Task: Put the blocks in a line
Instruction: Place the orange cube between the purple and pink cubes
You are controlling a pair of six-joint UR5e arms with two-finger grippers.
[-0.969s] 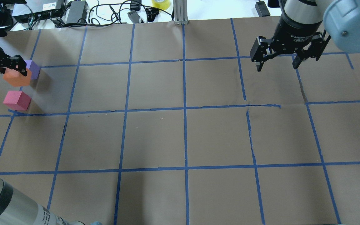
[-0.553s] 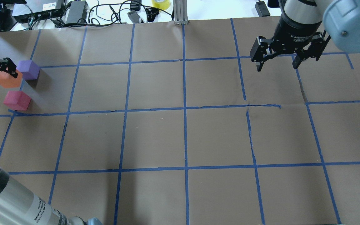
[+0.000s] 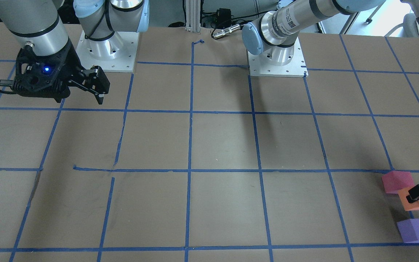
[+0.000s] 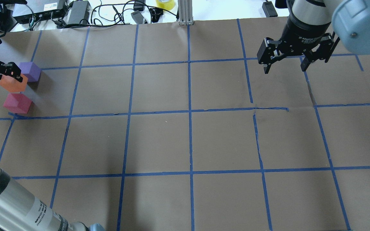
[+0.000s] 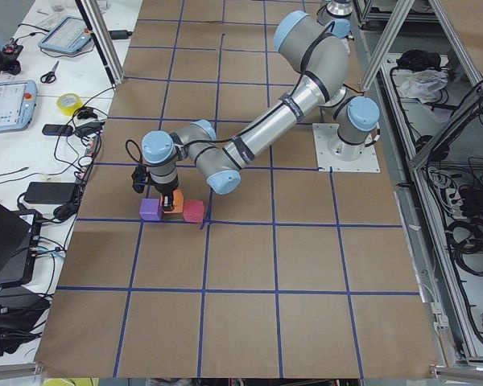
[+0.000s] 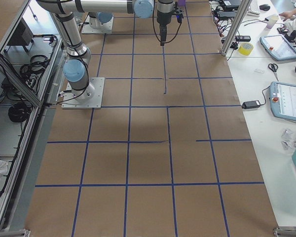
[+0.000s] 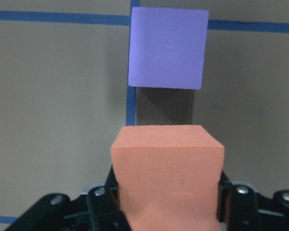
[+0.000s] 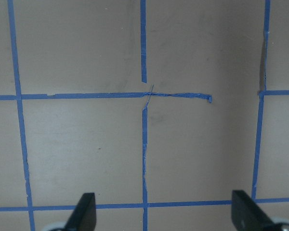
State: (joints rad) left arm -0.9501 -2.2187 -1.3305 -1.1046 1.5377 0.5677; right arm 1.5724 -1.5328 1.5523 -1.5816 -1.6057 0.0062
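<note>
My left gripper (image 4: 7,74) is shut on the orange block (image 4: 13,84) at the table's far left. The left wrist view shows the orange block (image 7: 167,168) clamped between the fingers, with the purple block (image 7: 167,47) just beyond it. The purple block (image 4: 30,71) sits on a blue tape line. The pinkish-red block (image 4: 17,103) lies on the near side of the orange one. From the front, pink (image 3: 396,182), orange (image 3: 418,203) and purple (image 3: 415,230) form a rough row. My right gripper (image 4: 284,63) is open and empty, far away at the back right.
Brown paper with a blue tape grid (image 4: 189,110) covers the table. Cables, power bricks and a tape roll (image 4: 165,4) lie beyond the far edge. The blocks sit close to the table's left edge. The right wrist view shows only bare paper between the fingers (image 8: 84,214).
My left gripper swung left with the orange block, then came back right and nearer to the pinkish-red block. Purple and pinkish-red blocks have not moved. The right arm has not moved.
</note>
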